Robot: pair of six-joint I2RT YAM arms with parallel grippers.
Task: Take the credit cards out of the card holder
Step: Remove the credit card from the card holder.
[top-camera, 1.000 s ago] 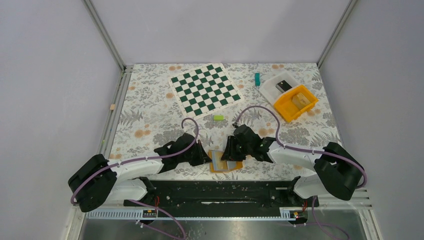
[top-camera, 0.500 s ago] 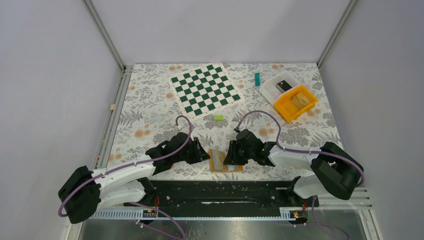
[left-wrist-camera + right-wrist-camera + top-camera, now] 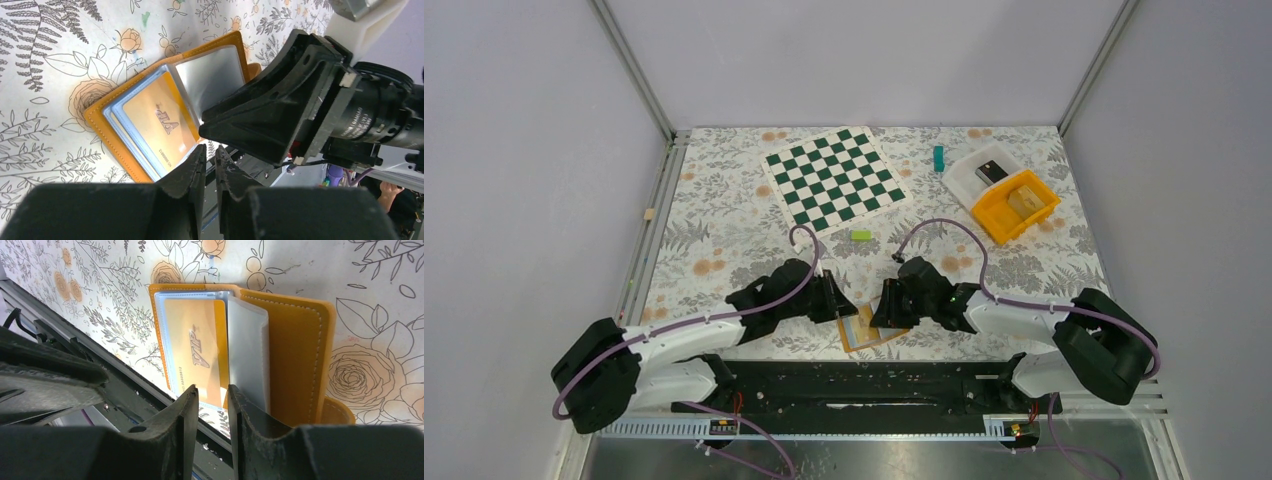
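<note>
Reaching into an open card holder with both grippers, with no card out yet.
Lying open on the floral table point(image 3: 724, 240) close to its near edge, between the two arms, the orange card holder point(image 3: 871, 332) is showing its clear inner pockets. The credit cards point(image 3: 157, 127) are sitting stacked inside its left half, a gold-faced one marked VIP on top with pale blue edges around it. None is lying loose on the table, so the whole removal seems to be remaining. The left gripper point(image 3: 210, 152) is hovering raised on the left, its fingers almost together with only a thin slit between them and nothing in it, tips just beside the cards' edge. The right gripper point(image 3: 210, 390) is reaching in low from the right, tips over the holder's middle beside a raised clear sleeve point(image 3: 247, 355), fingers a little apart, with nothing clearly pinched between them.
</note>
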